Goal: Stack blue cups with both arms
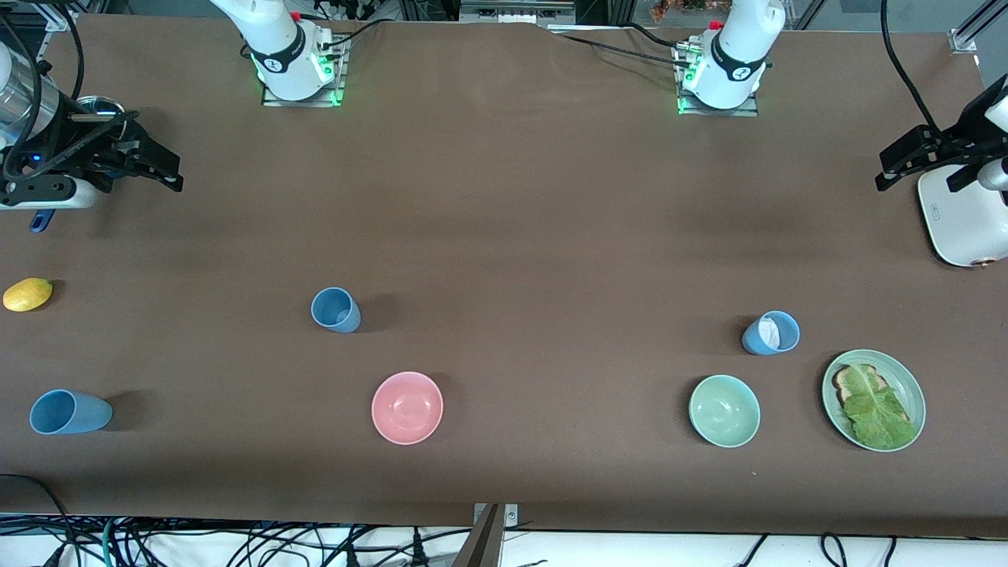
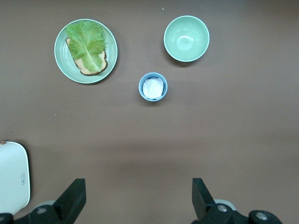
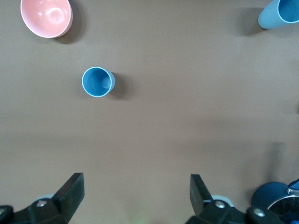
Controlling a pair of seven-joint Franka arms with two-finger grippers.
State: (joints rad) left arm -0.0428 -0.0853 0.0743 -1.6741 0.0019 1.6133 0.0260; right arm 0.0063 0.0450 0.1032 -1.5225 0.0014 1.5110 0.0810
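Three light-blue cups stand apart on the brown table. One cup (image 1: 336, 309) (image 3: 98, 81) stands upright toward the right arm's end. Another (image 1: 69, 412) (image 3: 280, 13) sits near that end's edge, nearer the front camera. The third cup (image 1: 771, 332) (image 2: 153, 87) has something white inside and stands toward the left arm's end. My right gripper (image 1: 153, 157) (image 3: 135, 193) hangs open and empty over the table's right-arm end. My left gripper (image 1: 890, 167) (image 2: 138, 198) hangs open and empty over the other end. Both are well away from the cups.
A pink bowl (image 1: 407, 407) and a pale-green bowl (image 1: 724, 410) lie nearer the front camera. A green plate (image 1: 906, 374) holds toast and lettuce. A yellow fruit (image 1: 27, 294), a dark lidded pan (image 1: 98, 106) and a white appliance (image 1: 961, 220) sit at the table's ends.
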